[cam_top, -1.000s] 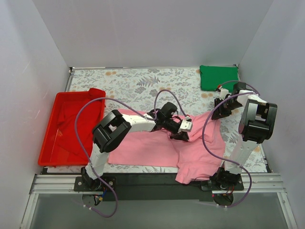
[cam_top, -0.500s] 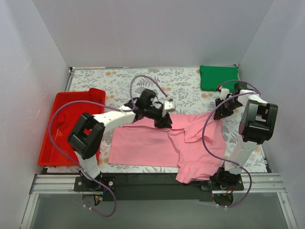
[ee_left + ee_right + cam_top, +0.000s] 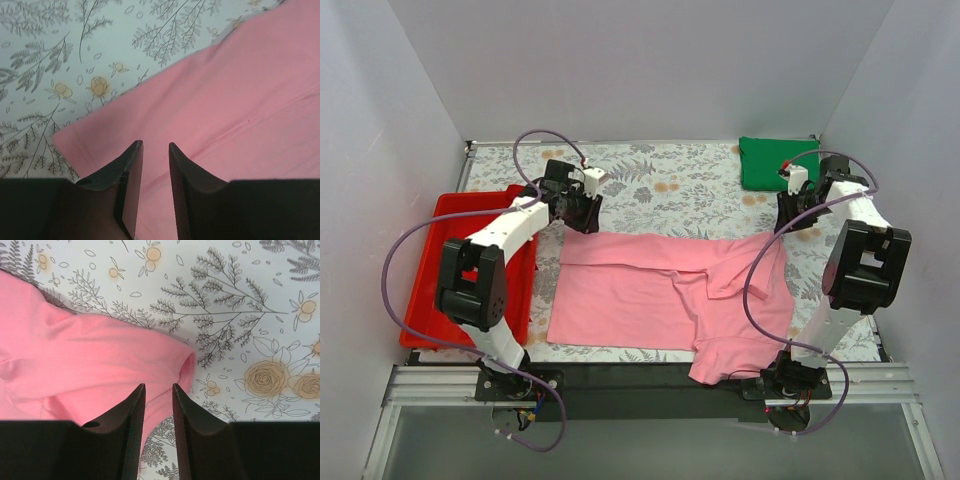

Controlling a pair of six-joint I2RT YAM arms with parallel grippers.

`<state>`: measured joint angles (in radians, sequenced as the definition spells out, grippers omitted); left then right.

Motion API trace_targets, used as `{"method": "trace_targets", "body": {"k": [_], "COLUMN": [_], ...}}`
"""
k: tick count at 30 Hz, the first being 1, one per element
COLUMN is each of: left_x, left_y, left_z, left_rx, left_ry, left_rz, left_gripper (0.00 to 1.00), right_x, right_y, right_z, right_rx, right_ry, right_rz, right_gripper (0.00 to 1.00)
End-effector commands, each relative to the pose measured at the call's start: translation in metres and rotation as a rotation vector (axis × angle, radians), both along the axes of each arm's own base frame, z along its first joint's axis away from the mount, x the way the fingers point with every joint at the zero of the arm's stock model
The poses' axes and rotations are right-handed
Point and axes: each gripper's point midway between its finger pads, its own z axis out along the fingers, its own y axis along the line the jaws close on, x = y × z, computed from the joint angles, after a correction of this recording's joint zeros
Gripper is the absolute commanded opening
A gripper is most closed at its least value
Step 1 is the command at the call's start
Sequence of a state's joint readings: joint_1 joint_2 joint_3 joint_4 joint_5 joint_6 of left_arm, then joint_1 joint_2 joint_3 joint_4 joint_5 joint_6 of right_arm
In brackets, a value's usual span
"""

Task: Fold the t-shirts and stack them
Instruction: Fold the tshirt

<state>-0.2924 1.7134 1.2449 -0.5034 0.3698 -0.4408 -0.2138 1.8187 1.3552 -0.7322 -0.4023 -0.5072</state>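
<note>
The light pink t-shirt lies spread flat on the floral table, its right part folded over and hanging off the near edge. The dark green t-shirt lies folded at the back right. My left gripper hovers over the pink shirt's far left corner; in the left wrist view the gripper is slightly open and empty above the fabric. My right gripper is at the shirt's far right corner; in the right wrist view it is slightly open and empty over the folded pink edge.
A red plastic tray with a red cloth in it stands at the table's left edge. White walls close in the back and both sides. Purple cables loop from both arms.
My left arm has swung from the middle of the pink shirt back and left to its far left corner. My right gripper has shifted slightly farther back. The shirt lies as before.
</note>
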Motion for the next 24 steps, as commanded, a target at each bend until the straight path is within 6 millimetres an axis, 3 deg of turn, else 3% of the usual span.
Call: {"method": "trace_targets", "body": {"k": [1,8,12,14,16,19,21,23,24], "left_x": [-0.010,-0.015,-0.017,-0.017,-0.010,0.015,0.027,0.060,0.057], "left_y": [0.022,0.043,0.053,0.066,0.082,0.095,0.090,0.075,0.074], "left_z": [-0.018,-0.059,-0.078,-0.093,-0.107,-0.108,-0.114,-0.101,-0.108], "left_rx": [0.116,0.214,0.247,0.304,0.330,0.307,0.286,0.223,0.220], "left_ry": [0.071,0.158,0.201,0.218,0.247,0.245,0.256,0.213,0.234], "left_rz": [0.097,0.188,0.231,0.271,0.327,0.388,0.382,0.373,0.371], "left_gripper": [0.26,0.25,0.24,0.23,0.22,0.21,0.21,0.21,0.21], "right_x": [0.002,-0.007,-0.006,0.001,0.010,0.024,0.038,0.061,0.069], "right_y": [0.015,0.015,0.002,-0.007,-0.023,-0.039,-0.041,-0.044,-0.046], "right_z": [0.018,-0.018,-0.038,-0.044,-0.051,-0.055,-0.057,-0.054,-0.053], "right_rx": [0.012,-0.045,-0.109,-0.154,-0.222,-0.266,-0.264,-0.258,-0.263], "right_ry": [-0.030,0.068,0.102,0.087,0.080,0.059,0.030,-0.001,-0.014], "right_rz": [0.049,0.084,0.075,0.058,0.025,-0.026,-0.051,-0.080,-0.083], "right_gripper": [0.35,0.34,0.34,0.34,0.34,0.34,0.34,0.34,0.34]}}
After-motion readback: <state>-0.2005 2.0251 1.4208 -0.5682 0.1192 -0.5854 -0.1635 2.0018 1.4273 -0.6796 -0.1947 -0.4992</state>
